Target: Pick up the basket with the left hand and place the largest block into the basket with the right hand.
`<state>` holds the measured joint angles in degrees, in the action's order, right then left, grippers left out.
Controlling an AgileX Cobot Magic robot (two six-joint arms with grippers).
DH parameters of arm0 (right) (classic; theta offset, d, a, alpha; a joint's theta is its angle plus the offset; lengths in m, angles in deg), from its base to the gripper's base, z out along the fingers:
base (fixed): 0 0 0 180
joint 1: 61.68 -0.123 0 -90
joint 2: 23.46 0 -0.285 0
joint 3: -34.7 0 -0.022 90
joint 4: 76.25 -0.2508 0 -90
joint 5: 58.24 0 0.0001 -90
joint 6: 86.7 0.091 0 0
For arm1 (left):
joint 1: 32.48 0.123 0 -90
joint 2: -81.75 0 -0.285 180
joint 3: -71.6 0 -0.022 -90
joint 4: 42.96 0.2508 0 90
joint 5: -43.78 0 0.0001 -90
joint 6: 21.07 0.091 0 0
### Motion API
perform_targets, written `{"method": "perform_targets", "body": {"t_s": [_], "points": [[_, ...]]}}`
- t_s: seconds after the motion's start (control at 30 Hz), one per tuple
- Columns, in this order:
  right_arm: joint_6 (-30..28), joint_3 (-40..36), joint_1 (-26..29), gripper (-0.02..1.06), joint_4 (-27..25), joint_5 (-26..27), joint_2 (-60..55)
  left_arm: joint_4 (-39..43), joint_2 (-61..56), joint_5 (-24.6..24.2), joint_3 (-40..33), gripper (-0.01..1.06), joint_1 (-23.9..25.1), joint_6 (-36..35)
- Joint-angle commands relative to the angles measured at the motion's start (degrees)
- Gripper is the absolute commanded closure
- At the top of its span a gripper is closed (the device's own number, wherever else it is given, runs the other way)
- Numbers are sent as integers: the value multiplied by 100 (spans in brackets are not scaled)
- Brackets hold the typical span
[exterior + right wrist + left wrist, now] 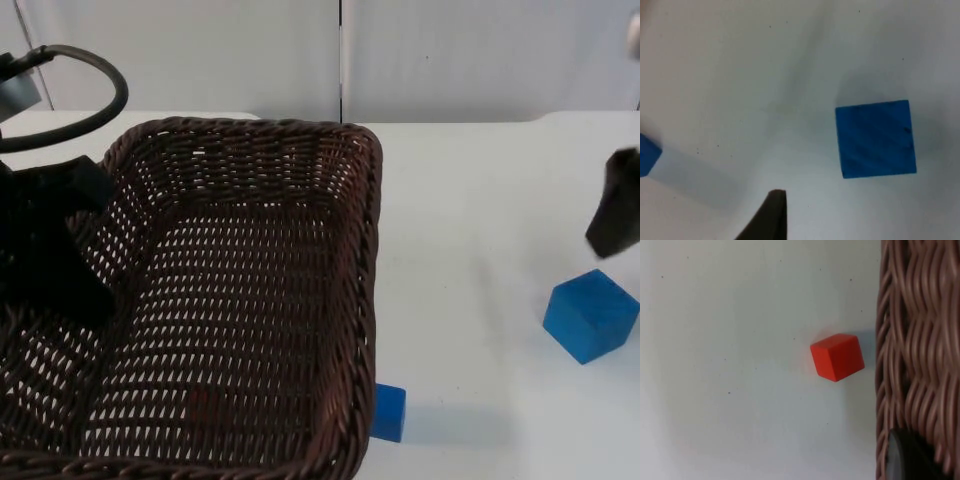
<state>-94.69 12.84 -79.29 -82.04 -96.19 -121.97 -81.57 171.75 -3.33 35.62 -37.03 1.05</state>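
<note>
The dark brown wicker basket [352,250] hangs close under the top camera, lifted off the table. My left gripper [70,270] is shut on its left wall, and the woven rim [912,340] runs past the fingertip [905,460] in the left wrist view. The largest block, a blue cube [590,315], rests on the table at the right, clear of the basket. My right gripper [612,215] hovers just above and behind this big blue cube [875,138], holding nothing.
A small blue block [388,412] lies by the basket's front right corner, partly under its rim, and appears again as a blue edge [647,155]. A small red block [837,357] sits on the table below the basket. The grey partition wall [450,50] closes the back.
</note>
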Motion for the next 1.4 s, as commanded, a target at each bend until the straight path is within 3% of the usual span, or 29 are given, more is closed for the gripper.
{"method": "perform_targets", "body": {"t_s": [0.0,0.5,1.1,1.17,1.23,1.27,1.37], "points": [[-43,20,-47,-1,160,279,-261,-76,-66,-54,12,105,0,14],[-43,20,-36,-1,241,1864,-1412,-66,-66,-54,12,105,0,14],[-43,20,-36,1,110,2343,-2097,-66,-66,-33,12,105,0,14],[-43,20,-36,6,99,2332,-2097,-66,-66,-33,12,105,0,14],[73,20,-36,17,99,2318,-2097,-66,-66,-33,12,105,0,14],[73,20,-36,17,99,2318,-2097,-66,-66,-33,12,105,0,14],[171,20,-36,35,99,2253,-2097,-66,-66,-33,12,105,0,14]]}}
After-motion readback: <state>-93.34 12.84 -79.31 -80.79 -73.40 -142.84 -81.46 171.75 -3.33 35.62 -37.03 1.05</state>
